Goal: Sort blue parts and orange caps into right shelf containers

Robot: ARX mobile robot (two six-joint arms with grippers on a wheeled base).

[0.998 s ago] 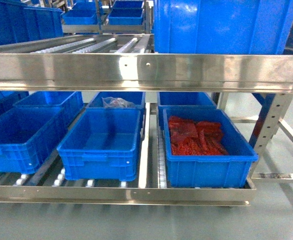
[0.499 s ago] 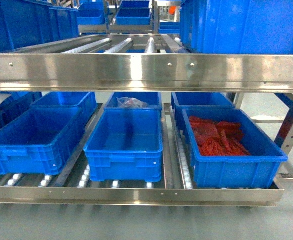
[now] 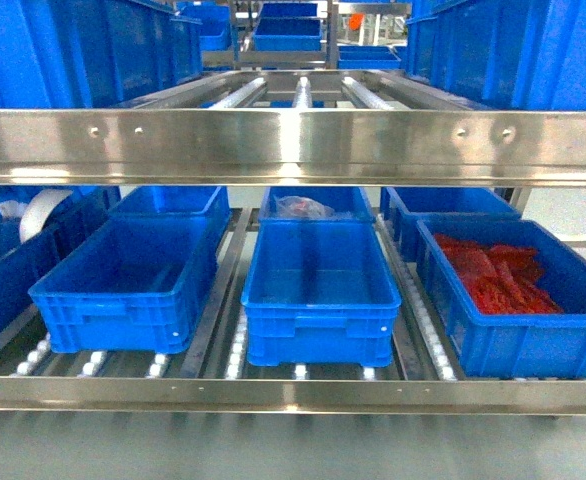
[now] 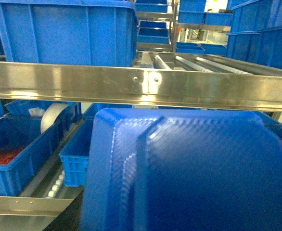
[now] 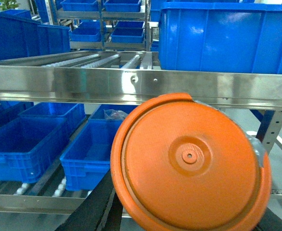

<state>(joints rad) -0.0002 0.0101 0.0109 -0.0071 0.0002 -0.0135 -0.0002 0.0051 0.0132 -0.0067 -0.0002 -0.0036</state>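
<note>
My right claw carries an orange cap (image 5: 189, 163), its flat round face filling the lower right of my right wrist view; the fingers themselves are hidden behind it, though a dark part of my arm shows under its left edge. My left claw carries a blue part (image 4: 189, 173), a chunky ribbed piece that fills the lower half of my left wrist view; here too I cannot see the fingers.

Beyond both pieces stands the shelf (image 3: 293, 145), its flat steel front rail running straight across my head view, with white rollers (image 3: 235, 355) lining the lower level between the bins. On that lower level, three containers sit in the near row: a left container (image 3: 123, 285), a middle container (image 3: 318, 295) and a right container (image 3: 518, 330). The right one holds red crinkled stuff (image 3: 493, 280); the left and middle ones show bare blue floors. Behind the middle one, a far bin holds a clear bag (image 3: 303, 208) with something reddish inside. At the far left, a white roll (image 3: 43, 212) lies in another bin. More blue bins stand on the upper level, left and right
</note>
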